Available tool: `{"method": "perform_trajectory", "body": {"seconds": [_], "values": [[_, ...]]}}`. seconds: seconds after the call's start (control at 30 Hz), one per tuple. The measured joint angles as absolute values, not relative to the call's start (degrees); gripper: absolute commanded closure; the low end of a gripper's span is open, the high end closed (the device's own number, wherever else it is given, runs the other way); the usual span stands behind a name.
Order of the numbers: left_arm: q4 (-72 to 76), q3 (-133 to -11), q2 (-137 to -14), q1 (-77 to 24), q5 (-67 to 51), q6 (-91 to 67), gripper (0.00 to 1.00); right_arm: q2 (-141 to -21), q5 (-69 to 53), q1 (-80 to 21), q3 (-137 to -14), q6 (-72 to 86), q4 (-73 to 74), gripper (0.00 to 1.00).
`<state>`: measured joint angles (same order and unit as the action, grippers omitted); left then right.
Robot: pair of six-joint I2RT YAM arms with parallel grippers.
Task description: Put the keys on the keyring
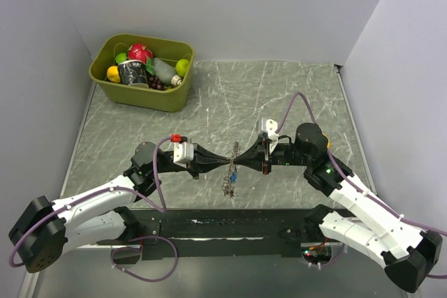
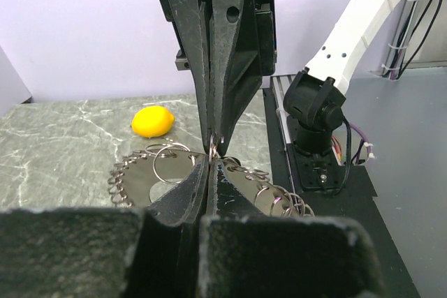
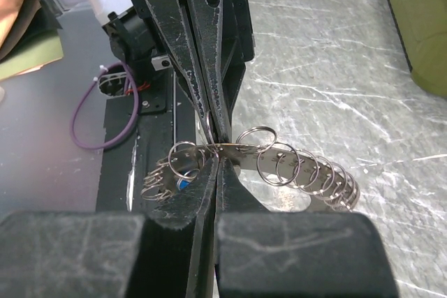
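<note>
keys (image 1: 229,185) are dangling in a small bunch under the keyring (image 3: 279,162), which is hanging in the air over the middle of the surface (image 1: 279,95) rather than lying on it. the keyring is showing as a flat metal strip carrying a row of split rings, with a tighter cluster of rings at one end. one blue-headed key (image 3: 183,183) is sitting inside that cluster, so it is looking as though it is already threaded on. heads of other colours are not showing clearly in any view. the bunch is too small and tangled to count, and whether any key is lying loose elsewhere cannot be told.

left fingers (image 2: 185,197) are pinching shut on the keyring from one side. right fingers (image 3: 237,197) are clamping shut on it from the other, and the tips are meeting almost nose to nose at the same small ring. judging by this double hold, the work is sitting partway through: at least one key is on, and the arms are probably steadying or working a ring, with any remaining keys still needing threading.

far off in the back left corner, a green bin (image 1: 167,95) of toy fruit is standing well apart from all this.
</note>
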<state>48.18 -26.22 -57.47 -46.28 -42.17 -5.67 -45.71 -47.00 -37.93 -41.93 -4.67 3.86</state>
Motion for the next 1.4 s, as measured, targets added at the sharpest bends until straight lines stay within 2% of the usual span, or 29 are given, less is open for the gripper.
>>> {"method": "perform_trajectory", "body": {"seconds": [1.03, 1.13, 1.2, 1.27, 1.3, 1.37, 1.4], "values": [[50.4, -25.3, -58.8, -45.7, -43.2, -7.2, 0.99, -49.7, -46.6, -37.9, -44.1, -7.6, 7.7, 1.00], [50.3, -25.3, -59.0, -45.6, -43.2, -7.2, 0.99, -49.8, -46.5, -38.0, -44.1, -7.6, 7.9, 0.96], [50.3, -25.3, -59.2, -45.6, -43.2, -7.1, 0.99, -49.8, -46.3, -37.9, -44.3, -7.6, 8.4, 0.84], [50.3, -25.3, -59.3, -45.6, -43.2, -7.0, 0.99, -49.7, -46.1, -38.0, -44.3, -7.5, 8.6, 0.77], [50.5, -25.3, -59.4, -45.6, -43.2, -6.9, 0.99, -49.6, -45.7, -38.0, -44.3, -7.5, 8.6, 0.69], [50.9, -25.3, -59.4, -45.8, -43.2, -6.7, 0.99, -49.2, -45.0, -38.0, -44.3, -7.2, 8.6, 0.62], [51.1, -25.3, -59.4, -45.9, -43.3, -6.7, 0.99, -48.8, -44.2, -38.0, -44.3, -7.2, 8.5, 0.55]]}}
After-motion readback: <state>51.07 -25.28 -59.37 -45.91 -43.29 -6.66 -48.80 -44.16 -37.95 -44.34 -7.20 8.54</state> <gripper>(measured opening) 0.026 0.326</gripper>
